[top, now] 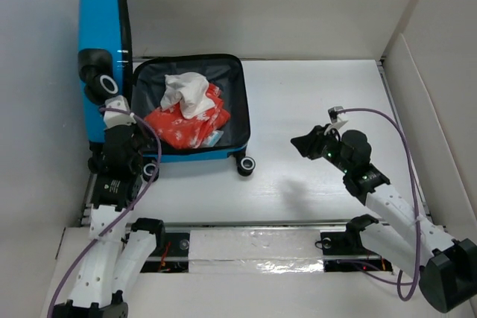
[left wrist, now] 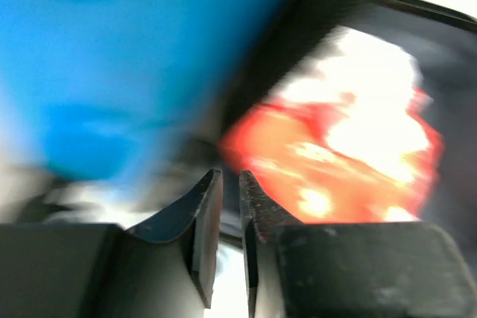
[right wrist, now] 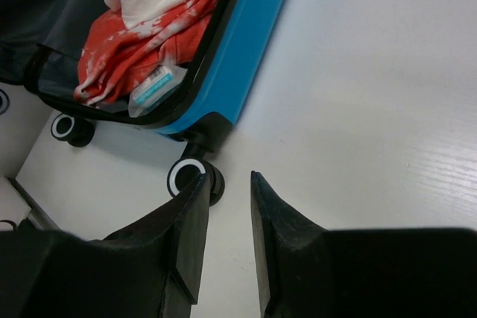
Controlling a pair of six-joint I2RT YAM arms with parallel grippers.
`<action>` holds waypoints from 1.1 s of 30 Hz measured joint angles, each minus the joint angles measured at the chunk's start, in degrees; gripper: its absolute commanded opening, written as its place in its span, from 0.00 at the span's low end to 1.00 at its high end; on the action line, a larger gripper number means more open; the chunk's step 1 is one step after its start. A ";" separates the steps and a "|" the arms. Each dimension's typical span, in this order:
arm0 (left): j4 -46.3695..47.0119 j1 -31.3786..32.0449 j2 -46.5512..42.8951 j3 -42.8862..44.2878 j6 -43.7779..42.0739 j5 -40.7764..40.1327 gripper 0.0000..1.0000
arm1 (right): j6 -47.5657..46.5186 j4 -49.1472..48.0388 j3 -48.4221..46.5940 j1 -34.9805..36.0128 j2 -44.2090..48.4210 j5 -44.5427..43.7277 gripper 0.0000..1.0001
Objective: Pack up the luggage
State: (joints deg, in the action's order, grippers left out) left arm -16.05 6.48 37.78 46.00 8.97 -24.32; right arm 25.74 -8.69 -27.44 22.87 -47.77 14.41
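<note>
The blue luggage lies open at the back left: its lid (top: 100, 27) stands upright and its dark-lined base (top: 243, 102) lies flat. Inside are a red patterned cloth (top: 186, 126) and a white cloth (top: 186, 91) on top. My left gripper (top: 118, 111) is at the base's near left corner beside the lid, its jaws almost together with nothing between them. The left wrist view is blurred, with its fingertips (left wrist: 230, 176) before the blue lid (left wrist: 134, 50) and the red cloth (left wrist: 335, 169). My right gripper (top: 300, 145) hovers over the table right of the luggage, slightly open and empty.
In the right wrist view my right gripper (right wrist: 229, 178) points at a black wheel (right wrist: 190, 176) under the blue shell (right wrist: 238, 42). A small light-blue packet (right wrist: 156, 87) lies by the red cloth (right wrist: 141, 42). White walls enclose the table (top: 320, 94).
</note>
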 measured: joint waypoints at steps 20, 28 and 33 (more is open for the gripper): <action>6.34 13.97 14.03 -2.60 0.48 40.13 0.02 | 9.35 -13.90 -15.65 7.58 -31.95 -5.92 0.75; 1.95 28.50 29.11 0.63 -1.40 50.77 0.46 | 9.01 -13.70 -13.73 7.39 -24.37 -10.73 0.37; 0.76 27.93 28.89 12.37 -3.21 60.54 0.50 | 7.41 -11.28 -11.74 4.17 -14.67 -15.56 0.20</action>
State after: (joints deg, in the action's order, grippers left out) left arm -15.29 34.41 66.67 58.37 5.76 36.23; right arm 33.15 -19.97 -39.18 27.05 -62.43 -1.15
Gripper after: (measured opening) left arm 0.500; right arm 0.206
